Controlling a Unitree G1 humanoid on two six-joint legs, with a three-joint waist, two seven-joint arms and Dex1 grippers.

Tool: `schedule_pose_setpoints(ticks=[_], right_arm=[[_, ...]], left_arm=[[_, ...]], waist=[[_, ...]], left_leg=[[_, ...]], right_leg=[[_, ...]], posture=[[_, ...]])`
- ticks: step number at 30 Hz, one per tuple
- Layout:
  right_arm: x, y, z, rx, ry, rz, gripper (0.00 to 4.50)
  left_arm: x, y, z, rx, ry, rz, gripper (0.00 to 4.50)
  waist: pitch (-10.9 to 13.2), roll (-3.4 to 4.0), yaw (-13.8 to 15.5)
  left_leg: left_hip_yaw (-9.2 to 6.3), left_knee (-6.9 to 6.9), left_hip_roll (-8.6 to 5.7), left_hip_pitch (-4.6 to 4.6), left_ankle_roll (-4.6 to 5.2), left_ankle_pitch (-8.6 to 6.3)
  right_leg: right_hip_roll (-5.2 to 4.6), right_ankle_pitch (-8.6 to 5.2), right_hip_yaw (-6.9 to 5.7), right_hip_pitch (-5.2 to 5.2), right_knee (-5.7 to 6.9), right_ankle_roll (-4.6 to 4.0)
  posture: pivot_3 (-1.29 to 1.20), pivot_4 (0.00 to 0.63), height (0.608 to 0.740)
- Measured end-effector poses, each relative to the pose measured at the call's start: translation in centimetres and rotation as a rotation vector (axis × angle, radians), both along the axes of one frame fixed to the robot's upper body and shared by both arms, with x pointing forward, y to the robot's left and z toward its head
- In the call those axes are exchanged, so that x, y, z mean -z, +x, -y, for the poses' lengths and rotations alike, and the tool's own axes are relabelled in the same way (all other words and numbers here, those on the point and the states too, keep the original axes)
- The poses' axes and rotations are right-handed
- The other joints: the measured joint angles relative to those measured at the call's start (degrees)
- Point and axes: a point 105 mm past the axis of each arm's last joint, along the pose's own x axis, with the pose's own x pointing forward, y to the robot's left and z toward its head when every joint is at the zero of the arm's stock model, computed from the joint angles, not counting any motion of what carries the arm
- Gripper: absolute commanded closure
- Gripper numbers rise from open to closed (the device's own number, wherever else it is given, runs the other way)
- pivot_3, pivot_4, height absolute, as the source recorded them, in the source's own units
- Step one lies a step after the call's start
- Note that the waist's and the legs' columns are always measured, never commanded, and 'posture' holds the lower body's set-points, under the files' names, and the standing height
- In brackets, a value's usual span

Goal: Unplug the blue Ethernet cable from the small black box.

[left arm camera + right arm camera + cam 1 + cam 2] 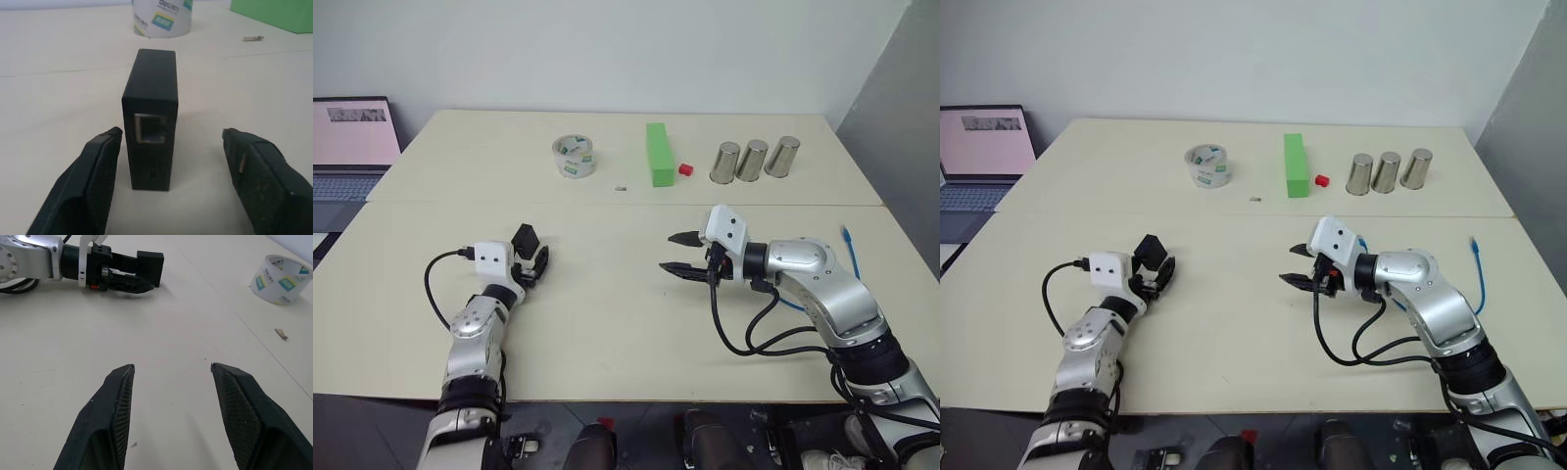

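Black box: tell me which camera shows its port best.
The left wrist view: the black box stands upright on the table, its empty port facing the camera between the open left end effector fingers. Head views show it small; the right wrist view shows it from the side.

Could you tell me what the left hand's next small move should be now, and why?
Probably draw the left hand straight back from the small black box. Its fingers stand open on either side of the box without gripping it, the box stands on the table by itself, its port looks empty, and the blue Ethernet cable lies far off beside the right arm, so the unplugging seems done.
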Motion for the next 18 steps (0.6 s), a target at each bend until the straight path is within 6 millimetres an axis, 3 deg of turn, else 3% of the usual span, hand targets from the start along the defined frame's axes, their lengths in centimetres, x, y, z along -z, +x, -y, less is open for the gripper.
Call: schedule_pose_setpoints(ticks=[5, 9, 14, 18], right_arm=[[1.2, -0.1, 1.7, 0.091, 0.041, -0.035, 1.86], [2.4, -0.2, 3.8, 0.207, 0.087, -0.062, 1.86], [4.1, -0.6, 8.9, 0.397, 0.094, -0.080, 1.86], [4.1, -1.4, 12.4, 0.483, 0.067, -0.074, 1.86]], left_arm=[[0.6, -3.6, -0.5, 0.022, 0.074, -0.110, 0.99], [-0.4, -5.2, -1.6, 0.027, 0.133, -0.141, 0.99], [-3.2, -6.2, -2.4, 0.100, 0.198, -0.132, 0.99], [-4.8, -6.2, -2.4, 0.173, 0.190, -0.151, 0.99]], waist=[[0.0, 0.00, 0.1], [0.0, -0.01, 0.5], [0.0, -0.01, 0.6], [0.0, -0.01, 0.3]], left_leg=[[-0.05, -0.05, 0.00, -0.01, 0.00, 0.00], [-0.08, -0.01, -0.02, 0.00, -0.01, 0.00], [-0.02, 0.01, -0.06, 0.03, -0.02, 0.01], [0.04, -0.02, 0.00, 0.07, -0.02, 0.01]], right_leg=[[-0.03, -0.02, -0.04, 0.00, 0.00, -0.02], [-0.01, -0.22, -0.08, 0.06, -0.01, 0.23], [-0.01, -0.22, -0.05, 0.11, -0.01, 0.24], [0.05, -0.23, -0.02, 0.09, 0.00, 0.24]], posture=[[0.00, 0.150, 0.740], [0.00, 0.150, 0.740], [0.00, 0.150, 0.740], [0.00, 0.150, 0.740]])
